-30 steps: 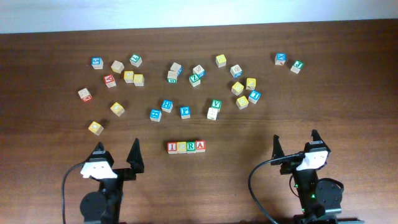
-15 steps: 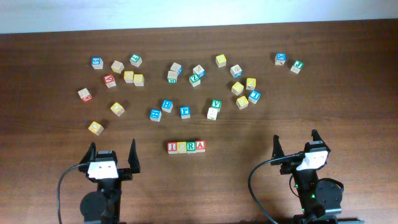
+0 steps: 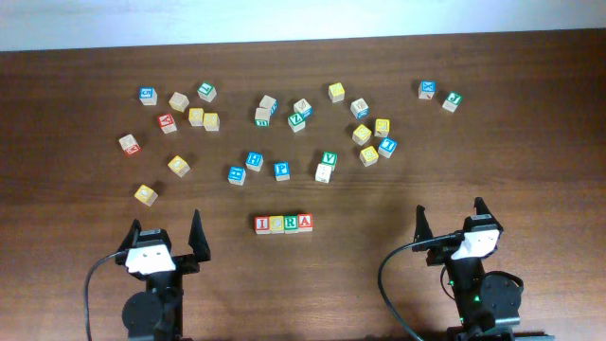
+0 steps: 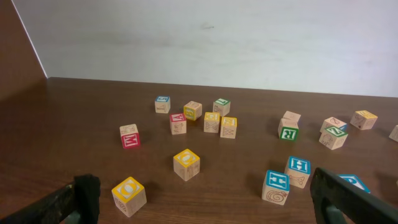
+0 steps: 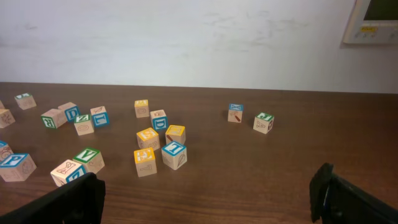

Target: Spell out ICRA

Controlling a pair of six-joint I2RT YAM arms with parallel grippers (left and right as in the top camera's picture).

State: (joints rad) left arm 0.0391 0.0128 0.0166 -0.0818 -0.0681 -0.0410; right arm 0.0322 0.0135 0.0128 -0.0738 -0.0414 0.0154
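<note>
Four cubes stand side by side in a row at the table's front middle in the overhead view: red I [image 3: 262, 224], yellowish C [image 3: 276, 224], green R [image 3: 291, 224], red A [image 3: 305, 223]. My left gripper [image 3: 166, 233] is open and empty, left of the row and well apart from it. My right gripper [image 3: 451, 220] is open and empty, far right of the row. The row shows in neither wrist view. In the left wrist view loose cubes show between the gripper's fingers, and the right gripper spans bare table in the right wrist view.
Several loose letter cubes lie scattered across the far half of the table, among them a blue P [image 3: 281, 170], a green V [image 3: 329, 157] and a yellow cube [image 3: 145, 194] nearest my left gripper, also in the left wrist view [image 4: 129, 195].
My left gripper has swung slightly to the left. The right arm and the cubes have not moved.
</note>
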